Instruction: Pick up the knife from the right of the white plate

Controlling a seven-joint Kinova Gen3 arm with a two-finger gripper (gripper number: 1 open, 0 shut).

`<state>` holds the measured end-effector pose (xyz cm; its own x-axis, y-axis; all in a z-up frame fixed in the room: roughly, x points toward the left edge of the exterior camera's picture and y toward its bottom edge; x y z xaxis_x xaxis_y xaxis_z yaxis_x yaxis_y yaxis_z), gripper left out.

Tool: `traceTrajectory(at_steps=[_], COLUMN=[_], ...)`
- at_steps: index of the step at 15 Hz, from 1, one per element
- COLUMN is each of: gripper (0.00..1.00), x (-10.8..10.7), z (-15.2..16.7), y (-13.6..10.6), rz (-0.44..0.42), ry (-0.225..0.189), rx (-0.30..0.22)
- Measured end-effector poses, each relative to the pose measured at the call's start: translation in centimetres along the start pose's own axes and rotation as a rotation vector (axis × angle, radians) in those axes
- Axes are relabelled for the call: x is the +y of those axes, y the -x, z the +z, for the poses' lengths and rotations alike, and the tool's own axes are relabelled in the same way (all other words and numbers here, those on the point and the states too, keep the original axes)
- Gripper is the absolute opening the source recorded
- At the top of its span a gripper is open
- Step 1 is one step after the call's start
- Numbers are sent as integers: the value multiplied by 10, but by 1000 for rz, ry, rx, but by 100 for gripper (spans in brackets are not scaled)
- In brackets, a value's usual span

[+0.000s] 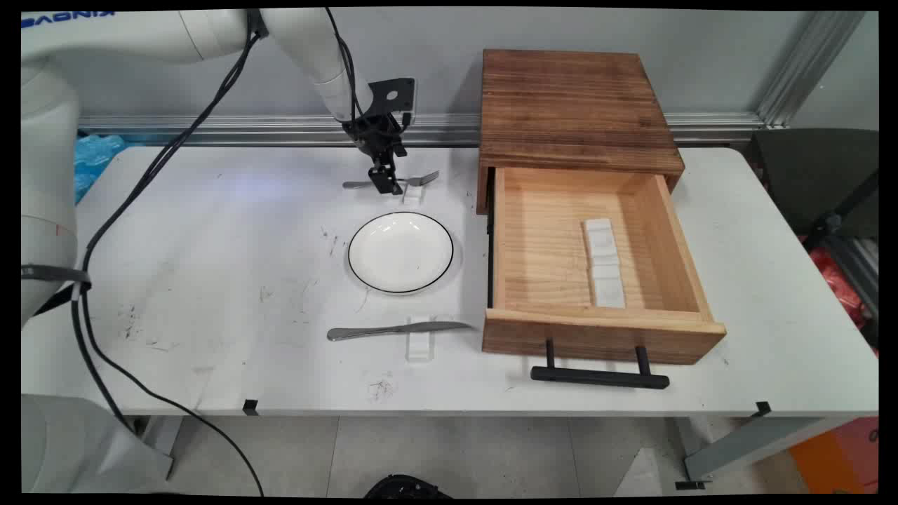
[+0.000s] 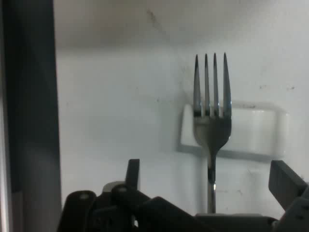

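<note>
The gripper point(image 1: 385, 184) is down at the fork point(image 2: 211, 121), fingers point(image 2: 133, 173) spread either side of its handle, fork lying between them on the surface point(image 1: 231, 280), unpinched.

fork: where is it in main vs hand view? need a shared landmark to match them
Main view: the fork lies at the table's far side, beyond the plate, under the gripper.
Hand view: the fork stands right of centre, tines up, its handle running down between the open fingers.
Shared landmark: the small white rest under the fork's neck.
</note>
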<state>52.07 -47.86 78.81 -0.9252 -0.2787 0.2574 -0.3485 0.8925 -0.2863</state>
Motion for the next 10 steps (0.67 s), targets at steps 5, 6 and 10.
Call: traceTrajectory(at_steps=[5,6,10], gripper=[100,100,100], x=[8,12,29], z=[-19,-25,-48], y=[-12,-16,-28], rz=[-58,-71,-122], ry=[-31,-39,-74], rx=[29,35,59])
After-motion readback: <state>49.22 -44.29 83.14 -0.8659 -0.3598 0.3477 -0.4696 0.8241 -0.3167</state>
